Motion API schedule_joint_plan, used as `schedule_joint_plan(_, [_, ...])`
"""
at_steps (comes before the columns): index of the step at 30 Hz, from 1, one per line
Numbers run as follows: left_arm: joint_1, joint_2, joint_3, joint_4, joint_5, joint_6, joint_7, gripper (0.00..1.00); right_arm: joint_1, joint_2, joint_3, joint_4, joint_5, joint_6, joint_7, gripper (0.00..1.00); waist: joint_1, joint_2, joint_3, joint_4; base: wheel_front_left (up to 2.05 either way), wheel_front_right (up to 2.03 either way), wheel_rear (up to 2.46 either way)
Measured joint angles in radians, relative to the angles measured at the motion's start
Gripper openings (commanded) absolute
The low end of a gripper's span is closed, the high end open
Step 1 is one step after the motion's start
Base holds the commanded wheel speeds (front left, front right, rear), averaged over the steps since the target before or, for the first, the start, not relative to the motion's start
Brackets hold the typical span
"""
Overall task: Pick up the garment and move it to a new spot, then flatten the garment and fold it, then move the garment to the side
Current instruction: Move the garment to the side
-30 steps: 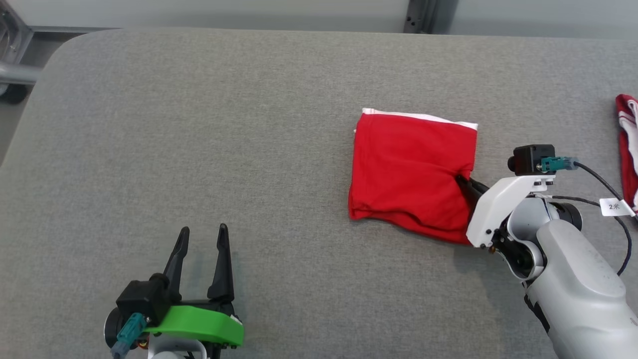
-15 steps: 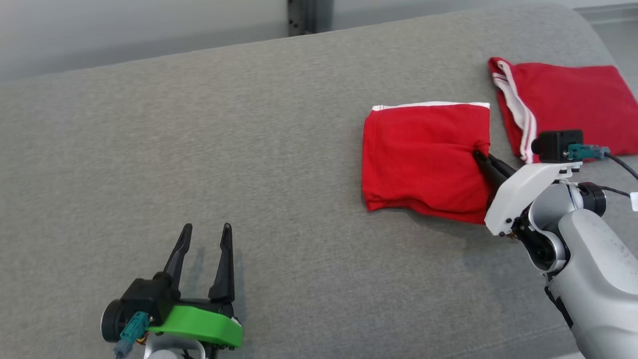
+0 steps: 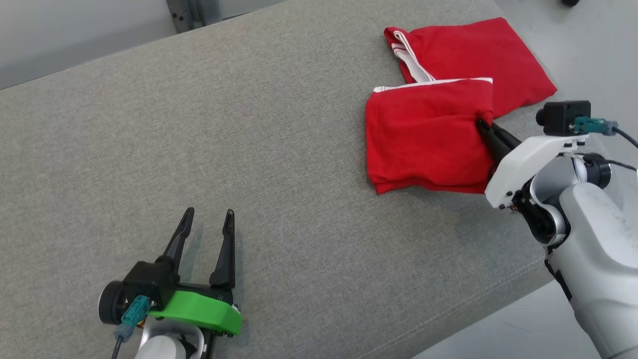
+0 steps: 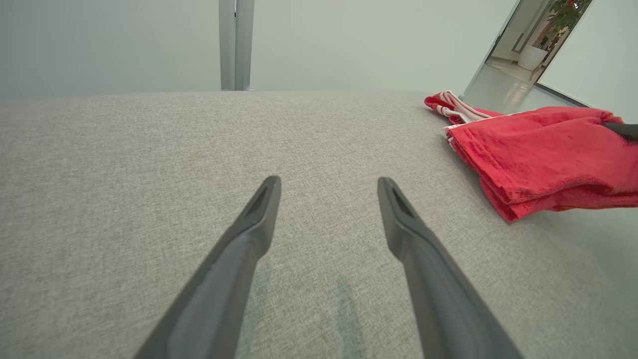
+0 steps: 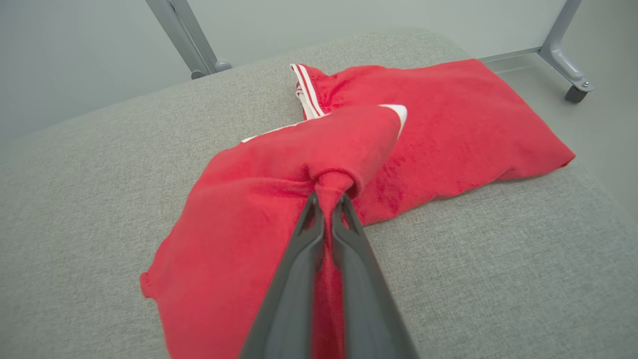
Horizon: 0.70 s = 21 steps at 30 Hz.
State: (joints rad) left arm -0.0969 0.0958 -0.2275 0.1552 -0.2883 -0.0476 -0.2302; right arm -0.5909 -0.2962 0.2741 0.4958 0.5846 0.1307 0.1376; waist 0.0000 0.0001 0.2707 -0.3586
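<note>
Fabric at the edge of the garment [image 3: 423, 134] is pinched in my right gripper [image 3: 482, 124]. Its two fingers are pressed together on a small bunch of red cloth at their tips. On my right wrist view the right gripper [image 5: 326, 199] has that bunch puckered just ahead of the fingers, and the garment [image 5: 249, 214] spreads away from them to the left and forward, folded into a rough square with a white band along its far edge.

The far corner of the garment, just beyond the fingertips, lies over the near edge of a second garment [image 3: 473, 50]. That one lies flat further ahead and to the right of the right gripper, its white stripes at its left end, close to the table's corner. I can see the overlap on the wrist view too, where the second garment [image 5: 463, 124] runs out to the right behind the held corner.

My left gripper [image 3: 209, 214] has its fingers spread wide with nothing between them, low over the bare grey table [image 3: 249, 124]. Seen from the left gripper [image 4: 329, 184], the garment [image 4: 543, 149] sits well off to the right and ahead.
</note>
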Motion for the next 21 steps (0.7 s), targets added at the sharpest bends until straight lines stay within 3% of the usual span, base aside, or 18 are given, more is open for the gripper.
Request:
schedule_joint_plan(10, [-0.009,-0.004,0.001,0.004,-0.013,0.012,-0.009,1.00,-0.172,-0.083,0.056,0.062,-0.046,0.000,0.012,0.00,0.0000,0.0000,0.017,0.090,0.00,0.00,0.00])
schedule_joint_plan(21, [-0.021,-0.009,-0.004,0.002,-0.019,0.013,-0.022,1.00,-0.298,-0.267,0.154,0.070,-0.050,0.000,0.123,0.00,0.0000,0.0000,0.034,0.213,0.00,0.00,0.00])
